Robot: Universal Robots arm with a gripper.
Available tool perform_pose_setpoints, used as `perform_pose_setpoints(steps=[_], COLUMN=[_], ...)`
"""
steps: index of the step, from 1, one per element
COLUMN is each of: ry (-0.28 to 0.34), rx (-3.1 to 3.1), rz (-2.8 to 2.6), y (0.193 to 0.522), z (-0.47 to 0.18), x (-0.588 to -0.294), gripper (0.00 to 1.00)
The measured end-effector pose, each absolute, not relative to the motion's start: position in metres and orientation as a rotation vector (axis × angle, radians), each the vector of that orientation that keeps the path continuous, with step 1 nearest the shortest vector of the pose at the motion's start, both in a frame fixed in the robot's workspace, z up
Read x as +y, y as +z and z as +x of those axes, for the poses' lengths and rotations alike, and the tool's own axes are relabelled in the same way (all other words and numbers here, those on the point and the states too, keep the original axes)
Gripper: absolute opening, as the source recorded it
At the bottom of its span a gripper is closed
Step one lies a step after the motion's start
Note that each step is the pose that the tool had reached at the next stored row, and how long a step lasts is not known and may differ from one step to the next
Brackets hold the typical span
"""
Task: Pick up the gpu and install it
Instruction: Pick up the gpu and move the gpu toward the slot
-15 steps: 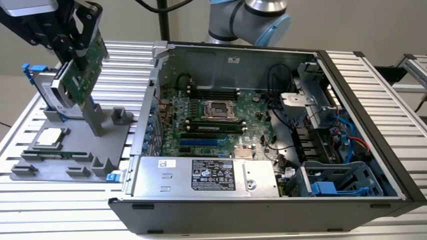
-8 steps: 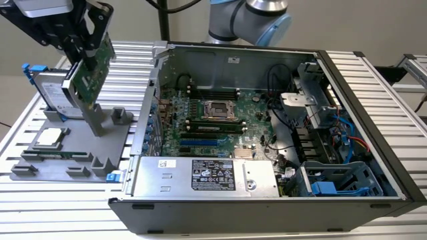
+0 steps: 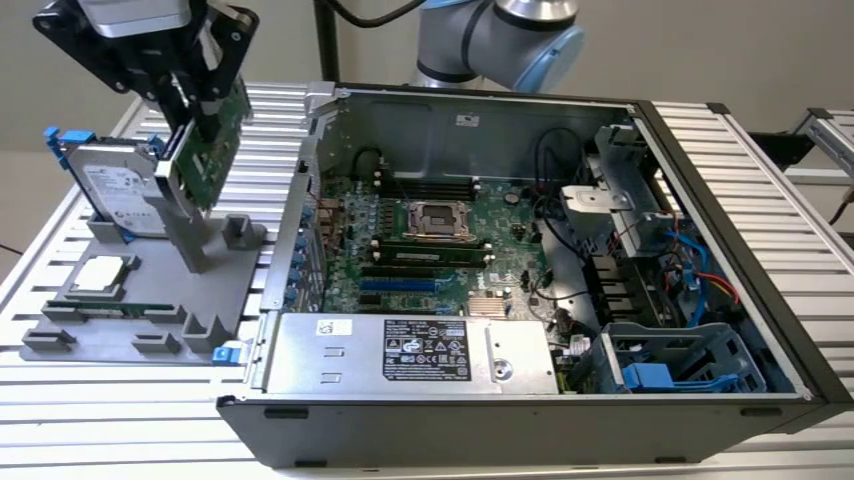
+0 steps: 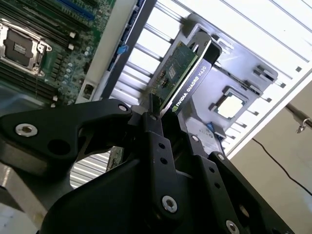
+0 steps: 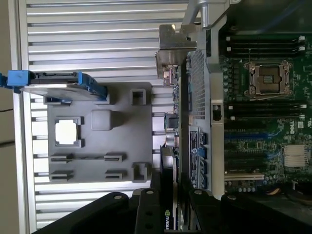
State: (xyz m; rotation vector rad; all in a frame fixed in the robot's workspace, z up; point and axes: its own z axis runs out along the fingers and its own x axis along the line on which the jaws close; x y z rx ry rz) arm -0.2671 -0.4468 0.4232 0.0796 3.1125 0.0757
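Gripper (image 3: 191, 105) was narrow: its two black fingers (image 4: 157, 141) were clamped near the middle of the gpu (image 3: 211, 140), one finger on each face. One gpu, hanging upright in the upper left of the exterior view, above the tray (image 3: 200, 305) and outside the case (image 3: 534, 430). Couldn't tell whether its low end touched the tray. It was a thin green board with a flat black cooler on one face. The silver sheet-metal bracket (image 5: 173, 46) sat at one end.

One grey moulded tray with raised slots, on a ribbed aluminium table (image 3: 80, 420). On the tray:
- one hard drive (image 3: 120, 190), silver with blue rails, standing on edge just beside the gpu
- one square CPU (image 3: 104, 275) with a metal lid, lying flat
- one narrow green memory stick (image 3: 114, 310), set on edge in a slot

One black steel case, side open and lying flat, filled the centre and right of the exterior view. Inside it were one green motherboard (image 3: 427, 240) and one grey boxed power supply (image 3: 400, 350).
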Motion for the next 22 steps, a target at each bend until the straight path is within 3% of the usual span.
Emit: perform_pose_setpoints(steps=[22], ry=[0.076], rx=[3.113], rz=[0.079], y=[0.423], z=[-0.208], x=[-0.447], gripper=[0.0])
